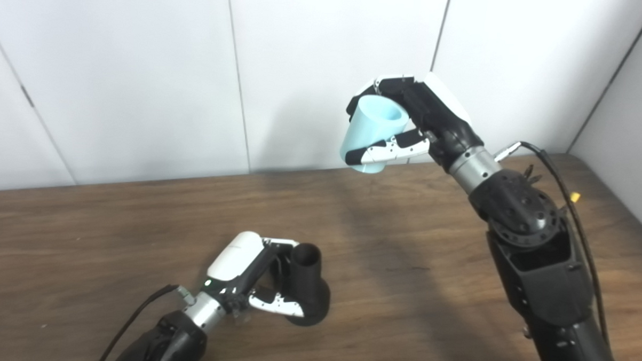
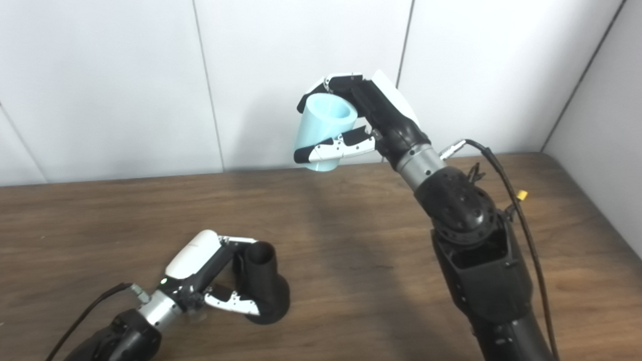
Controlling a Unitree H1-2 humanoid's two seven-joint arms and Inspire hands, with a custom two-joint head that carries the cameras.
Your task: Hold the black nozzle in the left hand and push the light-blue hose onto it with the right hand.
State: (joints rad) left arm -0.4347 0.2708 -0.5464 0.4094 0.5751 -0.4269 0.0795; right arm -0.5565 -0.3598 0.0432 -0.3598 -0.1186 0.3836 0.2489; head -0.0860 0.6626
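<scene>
Nozzle low, hose high, well apart.
My left hand (image 1: 253, 279) grips the nozzle (image 1: 307, 287) standing on the table (image 1: 403, 269); my right hand (image 1: 414, 119) clasps the hose (image 1: 373, 131), raised before the wall (image 1: 143, 78).

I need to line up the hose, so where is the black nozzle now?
The black nozzle stands on the wooden table, lower left of centre in both views, gripped by the left robot hand, open end up.
</scene>
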